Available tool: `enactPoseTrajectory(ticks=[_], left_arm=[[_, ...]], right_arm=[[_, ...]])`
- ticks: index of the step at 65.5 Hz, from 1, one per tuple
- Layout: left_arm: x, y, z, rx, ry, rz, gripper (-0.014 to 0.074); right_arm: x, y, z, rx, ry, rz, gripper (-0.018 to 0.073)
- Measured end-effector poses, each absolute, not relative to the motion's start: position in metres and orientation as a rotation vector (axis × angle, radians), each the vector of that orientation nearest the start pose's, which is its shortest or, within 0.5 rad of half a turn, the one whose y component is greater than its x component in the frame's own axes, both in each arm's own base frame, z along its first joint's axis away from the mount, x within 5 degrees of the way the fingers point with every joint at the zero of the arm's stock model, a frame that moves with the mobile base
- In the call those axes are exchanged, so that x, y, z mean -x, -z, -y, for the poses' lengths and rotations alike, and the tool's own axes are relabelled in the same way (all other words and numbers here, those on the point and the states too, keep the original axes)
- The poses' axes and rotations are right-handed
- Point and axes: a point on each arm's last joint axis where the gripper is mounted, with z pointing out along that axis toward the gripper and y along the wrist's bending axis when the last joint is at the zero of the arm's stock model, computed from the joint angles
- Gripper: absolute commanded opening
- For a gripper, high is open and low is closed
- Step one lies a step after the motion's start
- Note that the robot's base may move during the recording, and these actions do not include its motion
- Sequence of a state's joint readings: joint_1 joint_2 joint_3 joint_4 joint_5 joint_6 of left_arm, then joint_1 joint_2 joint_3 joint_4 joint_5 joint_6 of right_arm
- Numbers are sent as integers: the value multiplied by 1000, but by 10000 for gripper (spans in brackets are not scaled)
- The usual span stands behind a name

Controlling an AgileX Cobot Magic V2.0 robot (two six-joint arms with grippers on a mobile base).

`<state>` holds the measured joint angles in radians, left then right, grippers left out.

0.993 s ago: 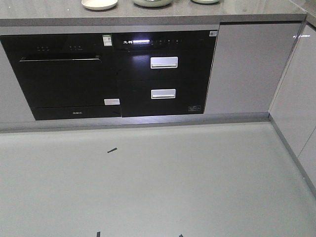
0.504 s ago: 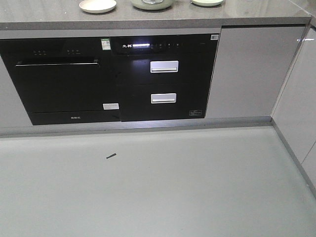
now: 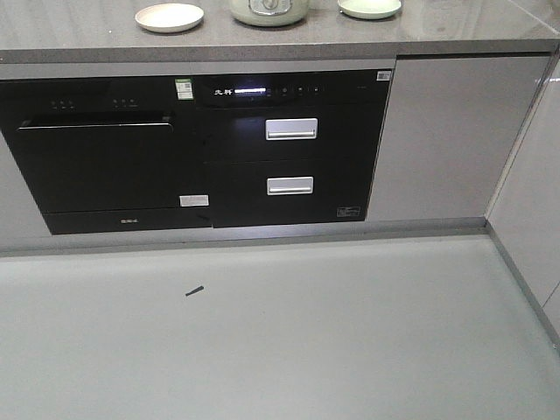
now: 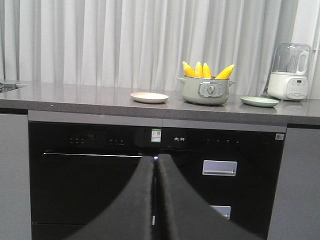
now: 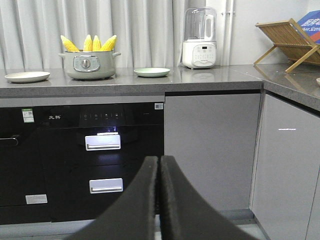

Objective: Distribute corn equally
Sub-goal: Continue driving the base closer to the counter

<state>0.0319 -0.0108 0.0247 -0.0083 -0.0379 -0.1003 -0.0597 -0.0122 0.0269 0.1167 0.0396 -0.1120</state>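
Several yellow corn cobs [image 4: 206, 70] stand upright in a pale green pot [image 4: 205, 90] on the grey countertop; the right wrist view shows the same corn [image 5: 90, 43] and pot [image 5: 89, 65]. A cream plate [image 4: 149, 97] lies left of the pot and a green plate [image 4: 259, 101] lies right of it. In the front view only the pot's base [image 3: 269, 10] and both plates show; the corn is out of that frame. My left gripper [image 4: 156, 160] is shut and empty, well short of the counter. My right gripper [image 5: 159, 161] is shut and empty too.
A white blender [image 5: 199, 39] stands right of the green plate. A wooden rack [image 5: 287, 39] sits on the side counter. Below the counter are a black oven [image 3: 96, 157] and drawers with silver handles [image 3: 290, 129]. A small dark scrap [image 3: 193, 290] lies on the grey floor.
The front view has shifted: the cabinets and countertop sit lower in the frame, showing more of the plates and the pot's base. The floor scrap moved down slightly.
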Motion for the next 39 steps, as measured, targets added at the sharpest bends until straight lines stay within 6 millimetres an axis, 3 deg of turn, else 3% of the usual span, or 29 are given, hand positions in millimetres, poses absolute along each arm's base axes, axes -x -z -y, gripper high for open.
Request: enactPoseTrajectory(ticks=[39], left_arm=[[-56,-209,-2,103,62,-1456,-6]], right_arm=[[-57,-201,3,-46,40,-1537,-3]])
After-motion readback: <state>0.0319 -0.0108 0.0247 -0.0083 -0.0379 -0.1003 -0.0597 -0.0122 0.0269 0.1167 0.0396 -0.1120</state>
